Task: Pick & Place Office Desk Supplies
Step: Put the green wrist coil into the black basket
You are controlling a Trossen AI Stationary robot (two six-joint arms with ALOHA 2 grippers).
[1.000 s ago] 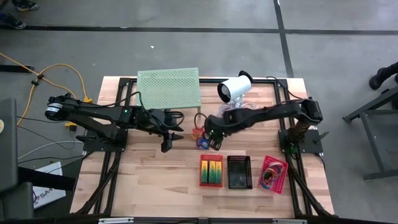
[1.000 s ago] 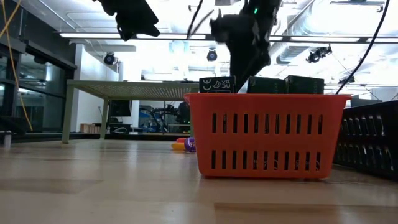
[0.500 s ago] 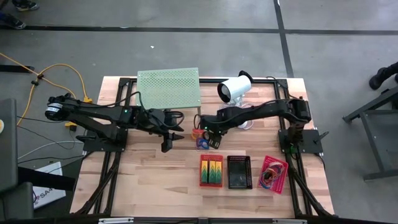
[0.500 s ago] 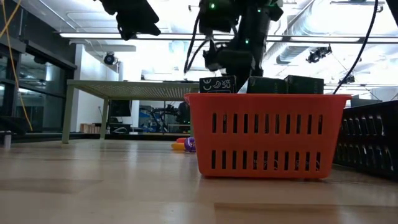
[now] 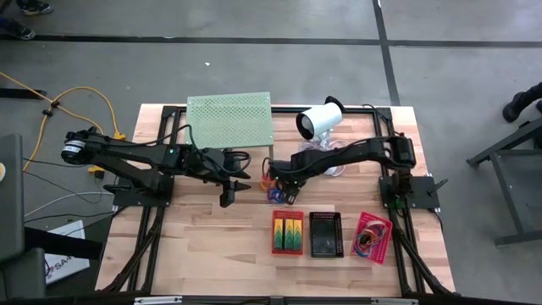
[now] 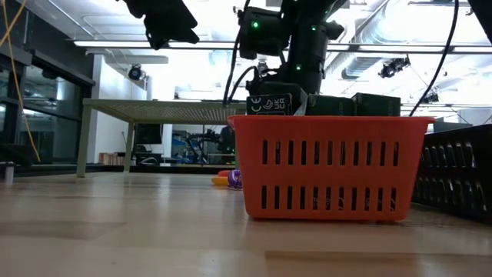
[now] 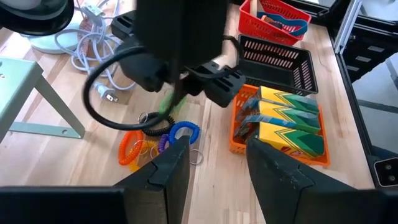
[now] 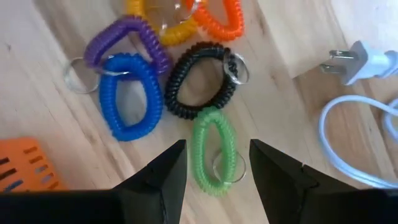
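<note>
Several coiled loops lie in a cluster on the wooden table: green (image 8: 214,149), black (image 8: 202,81), blue (image 8: 130,96), purple (image 8: 124,37), orange (image 8: 221,18). My right gripper (image 5: 284,193) hangs open just over them, pointing down, its fingers on either side of the green loop without touching it. My left gripper (image 5: 227,199) waits open in the air to their left. Near the front stand an orange-red basket (image 5: 288,232) holding green packs, a black basket (image 5: 326,235) and a red basket (image 5: 373,237) with rubber bands.
A pale-green perforated stand (image 5: 229,120) rises at the far side, one leg (image 7: 37,93) close to the loops. A white cylinder device (image 5: 320,121) and its cable with plug (image 8: 357,59) lie just right of them. Bare wood (image 5: 195,246) lies at the near left.
My right gripper has come down toward the coiled loops, still open. The loops and baskets have stayed where they were.
</note>
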